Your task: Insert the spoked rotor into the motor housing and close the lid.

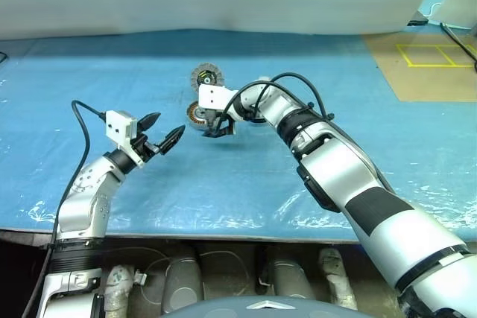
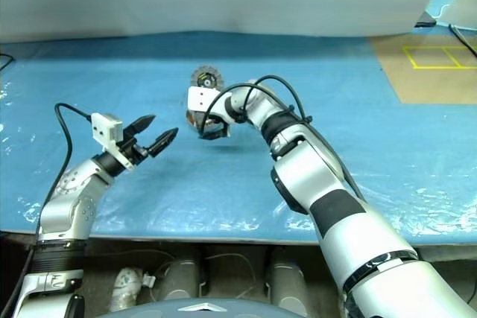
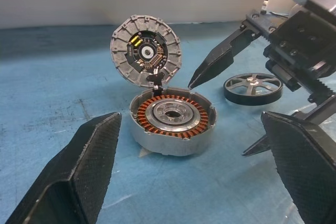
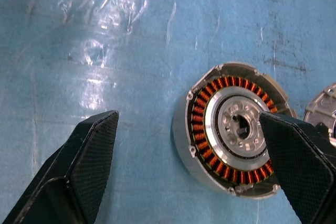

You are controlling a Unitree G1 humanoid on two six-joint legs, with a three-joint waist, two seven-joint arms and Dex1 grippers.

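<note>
right end effector (image 4: 184, 166) spread, empty | motor housing (image 4: 231, 129) just under it

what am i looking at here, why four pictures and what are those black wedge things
It's a two-armed humanoid robot at a table with a blue cover. The top two pictures come from cameras in its head; the bottom two from cameras on its wrists. The black wedges are gripper fingers. On the cover lie a round motor housing with copper windings, its ribbed grey lid standing open behind it, and a dark spoked rotor beside it. The left gripper and right gripper are both open and hold nothing.
</note>
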